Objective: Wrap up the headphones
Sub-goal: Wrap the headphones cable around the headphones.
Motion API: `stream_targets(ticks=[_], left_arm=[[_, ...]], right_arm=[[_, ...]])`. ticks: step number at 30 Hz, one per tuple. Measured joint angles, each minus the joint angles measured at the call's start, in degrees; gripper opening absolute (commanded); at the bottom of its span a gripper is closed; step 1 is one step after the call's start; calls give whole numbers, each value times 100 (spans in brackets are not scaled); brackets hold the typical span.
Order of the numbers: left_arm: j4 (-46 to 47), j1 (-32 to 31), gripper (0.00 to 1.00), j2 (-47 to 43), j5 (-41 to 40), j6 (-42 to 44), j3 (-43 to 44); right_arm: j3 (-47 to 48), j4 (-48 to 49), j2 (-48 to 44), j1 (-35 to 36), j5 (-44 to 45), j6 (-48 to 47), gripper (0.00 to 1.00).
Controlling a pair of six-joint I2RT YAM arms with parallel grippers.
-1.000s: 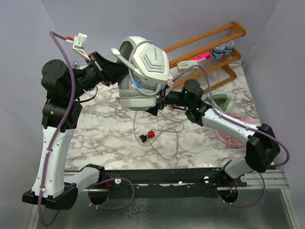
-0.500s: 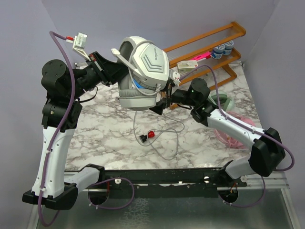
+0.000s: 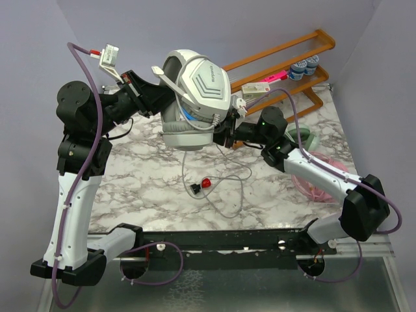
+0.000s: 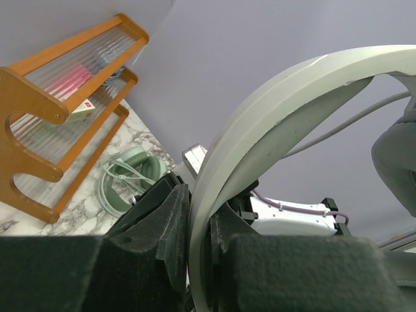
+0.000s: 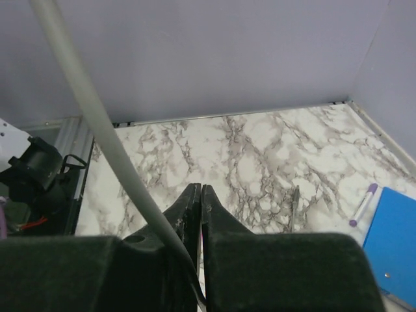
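Left gripper: clamped on the headband of the silver-grey headset; the band stands edge-on between the two padded fingers

Silver-grey headset: held up in the air above the table, at the far centre of the top view, clear of the marble surface; ear cups hang below the band

Cable: grey, drops from the raised headset, and its lower run lies in a loose loop on the table beneath

Right gripper: fingers drawn together, tips touching, just under the right side of the headset; in the right wrist view the cable crosses the left finger and runs down into the base of the gap; whether it is pinched there cannot be told

Mint green headset: lies flat on the table at the far right, near the foot of the wooden rack, partly hidden by the right arm

Pink headset: on the table at the right edge, nearer than the green one, mostly covered by the right arm

Red-and-black object: on the table inside the cable loop
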Motion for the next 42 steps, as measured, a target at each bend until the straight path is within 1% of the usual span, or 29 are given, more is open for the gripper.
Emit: stream_targets(ticks=[3,5,6,12,15,18,22,25,29,33,37,42], left_arm=[[0,0,0,0,-4,-7,0],[2,0,0,0,-31,-24,-4],[2,0,0,0,-35,-26,-7],[11,0,0,0,-120,-184,-192],[-11,0,0,20,-260,-260,-245],[-13,0,0,26,-610,-389,-243],[20,-11,0,11,-1414,-645,-363],[90,-11,0,-35,-2216,-798,-619],[57,-9,0,-33,-3252,-723,-737],[72,-9,0,-33,-4153,-509,-741],[142,-11,0,-35,-5003,-42,-848],[116,-9,0,-31,-5880,763,-1106]], right_arm=[[0,24,4,0,-48,68,6],[9,94,42,0,-66,153,1],[39,114,87,0,-74,216,1],[789,24,828,0,-90,564,1],[846,39,1071,0,-120,772,1],[772,85,1235,4,-190,975,4],[664,85,1329,179,-238,1121,9],[575,92,1331,463,-289,1130,13],[337,164,1327,798,-374,1213,16],[203,162,1307,1115,-450,1272,21],[22,308,1102,1384,-555,1434,24],[-293,1003,734,1561,-846,2011,24]])
